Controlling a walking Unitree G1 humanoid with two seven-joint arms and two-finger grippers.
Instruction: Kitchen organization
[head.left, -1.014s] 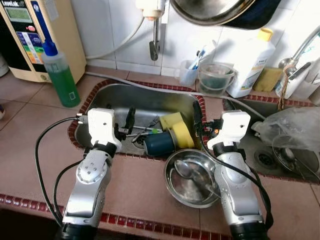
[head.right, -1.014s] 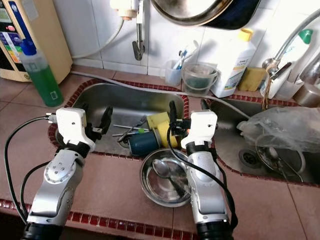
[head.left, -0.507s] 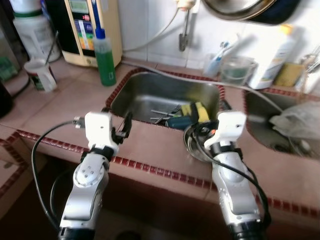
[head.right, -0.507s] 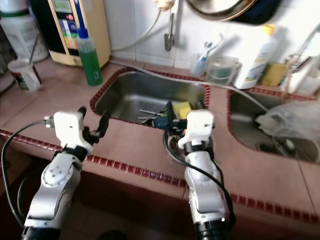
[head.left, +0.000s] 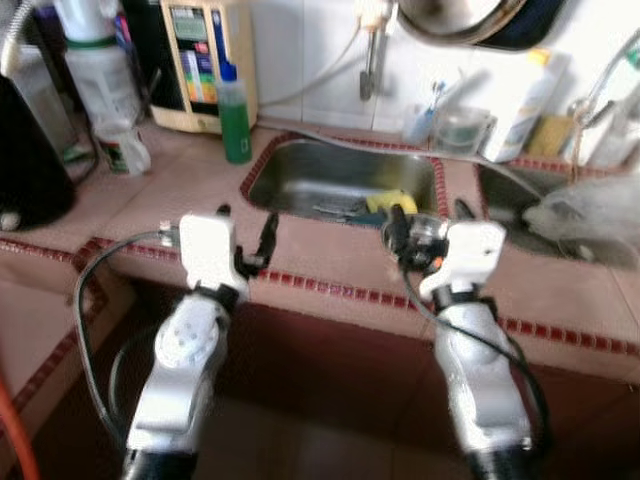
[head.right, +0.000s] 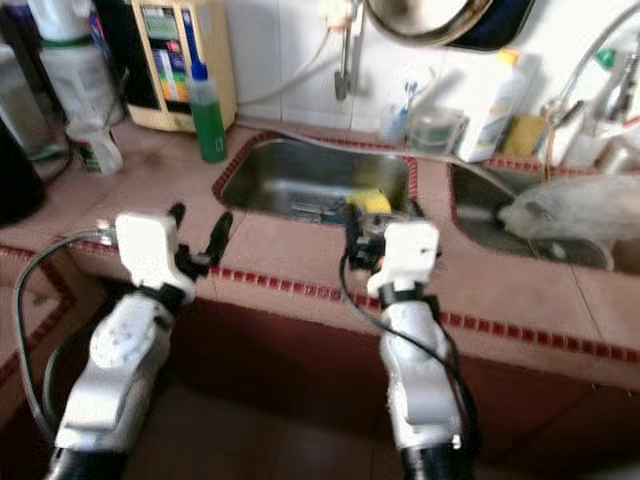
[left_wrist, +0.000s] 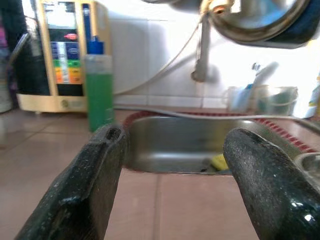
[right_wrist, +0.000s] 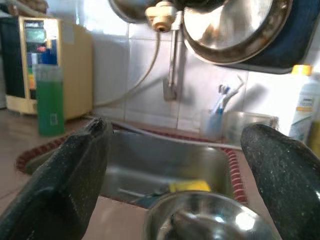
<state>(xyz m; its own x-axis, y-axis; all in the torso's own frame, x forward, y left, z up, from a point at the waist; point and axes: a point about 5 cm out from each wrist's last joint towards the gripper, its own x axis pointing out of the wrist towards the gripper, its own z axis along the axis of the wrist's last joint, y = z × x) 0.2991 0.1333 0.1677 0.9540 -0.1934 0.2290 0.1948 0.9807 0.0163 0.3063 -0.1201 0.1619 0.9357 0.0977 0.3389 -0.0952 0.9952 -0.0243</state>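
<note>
Both sets of jaws are spread wide with nothing between them. The left gripper hangs over the front part of the tiled counter, short of the sink. The right gripper sits just in front of a steel bowl near the sink's edge, with what looks like a spoon in it, though it's pretty blurry. Inside the sink there's a yellow sponge and some utensils. Further back, a green soap bottle stands by a beige wall unit, and a white bottle stands against the tiles.
</note>
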